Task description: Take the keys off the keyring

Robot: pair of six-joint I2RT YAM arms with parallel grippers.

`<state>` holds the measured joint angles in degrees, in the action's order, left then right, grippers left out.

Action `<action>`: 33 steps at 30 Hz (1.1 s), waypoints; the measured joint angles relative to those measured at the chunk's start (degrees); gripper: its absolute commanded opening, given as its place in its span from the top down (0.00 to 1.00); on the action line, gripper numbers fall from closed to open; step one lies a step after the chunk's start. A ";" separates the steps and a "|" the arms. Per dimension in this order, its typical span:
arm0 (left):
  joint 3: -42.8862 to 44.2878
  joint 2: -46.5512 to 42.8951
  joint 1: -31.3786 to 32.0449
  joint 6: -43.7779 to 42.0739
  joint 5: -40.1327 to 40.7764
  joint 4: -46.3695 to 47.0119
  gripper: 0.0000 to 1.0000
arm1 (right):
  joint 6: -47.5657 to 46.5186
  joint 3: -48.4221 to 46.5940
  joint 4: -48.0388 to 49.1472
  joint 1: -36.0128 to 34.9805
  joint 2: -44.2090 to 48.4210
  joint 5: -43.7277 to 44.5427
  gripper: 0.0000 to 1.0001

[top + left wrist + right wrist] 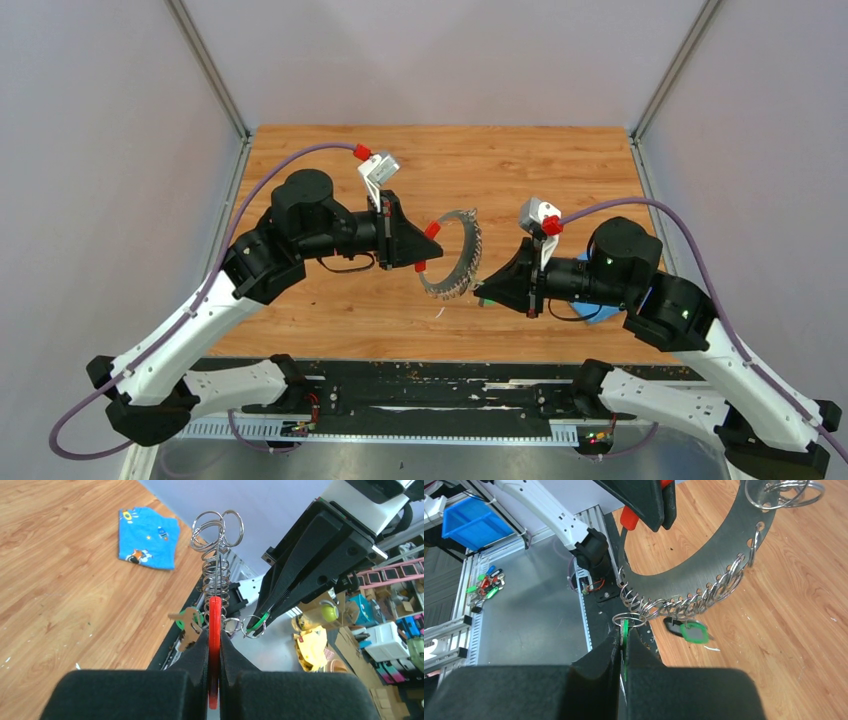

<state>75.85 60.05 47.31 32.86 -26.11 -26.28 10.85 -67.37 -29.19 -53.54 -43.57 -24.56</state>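
The left fingers clench the keyring by its red sleeve. The right fingers pinch a green key, probably best worked steadily off its split ring.

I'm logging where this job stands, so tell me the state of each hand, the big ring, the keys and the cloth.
left hand: shut on the ring's red sleeve
right hand: shut on a green key
ring: held in the air, small loops strung along its rim
gripped green key: on its loop, not yet off the ring
second green key: hanging free from the ring
cloth: lying flat on the table, untouched
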 measured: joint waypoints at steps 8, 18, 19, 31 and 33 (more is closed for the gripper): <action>0.00 -2.21 -0.31 1.18 -3.10 1.75 1.00 | -2.16 -3.69 -3.74 0.00 -0.61 -4.59 0.99; -1.51 -7.50 -0.31 1.22 -4.17 6.12 1.00 | -3.41 -5.27 -4.94 0.00 -0.81 -6.03 0.99; -2.21 -8.20 -0.31 1.25 -4.28 6.95 1.00 | -3.41 -5.27 -4.72 0.00 -0.87 -6.01 0.99; -4.11 -9.33 -0.31 0.31 -5.66 11.43 1.00 | -3.41 -4.61 -2.86 0.00 -0.24 -5.99 0.96; -4.26 -9.29 -0.31 0.09 -5.97 11.78 1.00 | -3.37 -3.78 -2.16 0.00 0.31 -5.97 0.95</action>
<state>71.59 50.76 47.00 32.95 -32.08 -14.50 7.49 -71.16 -31.35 -53.54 -43.27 -30.52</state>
